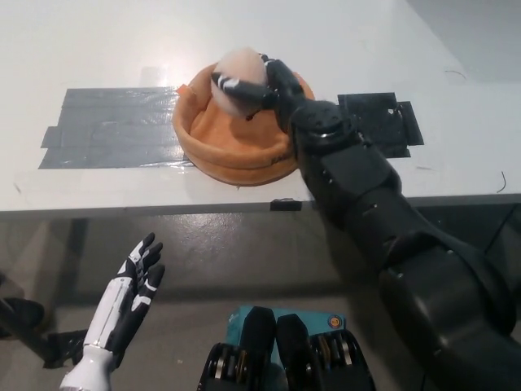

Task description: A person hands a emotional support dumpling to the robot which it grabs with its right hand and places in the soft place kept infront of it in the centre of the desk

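Observation:
My black right hand [264,85] is shut on a pale peach dumpling [238,65] and holds it over the round orange soft bed [203,134] in the middle of the white desk [89,49]. The dumpling hangs above the bed's hollow; I cannot tell whether it touches the cushion. My right forearm [350,183] crosses the bed's right rim and hides it. My white left hand [126,301] rests open below the desk edge at the lower left.
A grey tape patch [106,126] lies left of the bed and a black tape patch [383,122] lies to its right. The desk's front edge [163,208] runs across the middle of the view, with the floor below.

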